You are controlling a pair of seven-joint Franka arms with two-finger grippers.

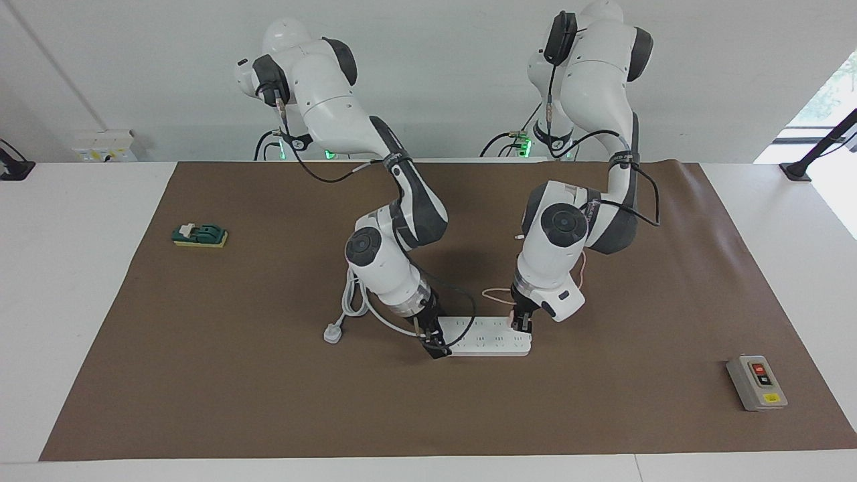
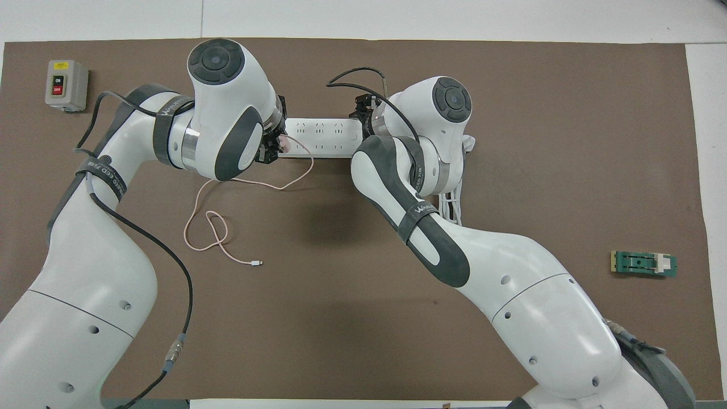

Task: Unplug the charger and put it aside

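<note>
The white power strip (image 1: 489,337) (image 2: 321,136) lies in the middle of the brown mat. The pale pink charger (image 2: 285,145) sits plugged into the strip's end toward the left arm's end of the table. Its thin pink cable (image 2: 216,227) (image 1: 495,292) loops over the mat nearer to the robots and ends in a small white connector (image 2: 257,263). My left gripper (image 1: 521,324) (image 2: 275,146) is down at that end, shut on the charger. My right gripper (image 1: 435,343) (image 2: 363,111) is down on the strip's other end.
The strip's thick white cord (image 1: 355,301) (image 2: 451,204) and plug (image 1: 333,333) lie beside the right gripper. A grey switch box (image 1: 756,381) (image 2: 66,85) stands toward the left arm's end. A green block on a yellow pad (image 1: 199,234) (image 2: 643,264) lies toward the right arm's end.
</note>
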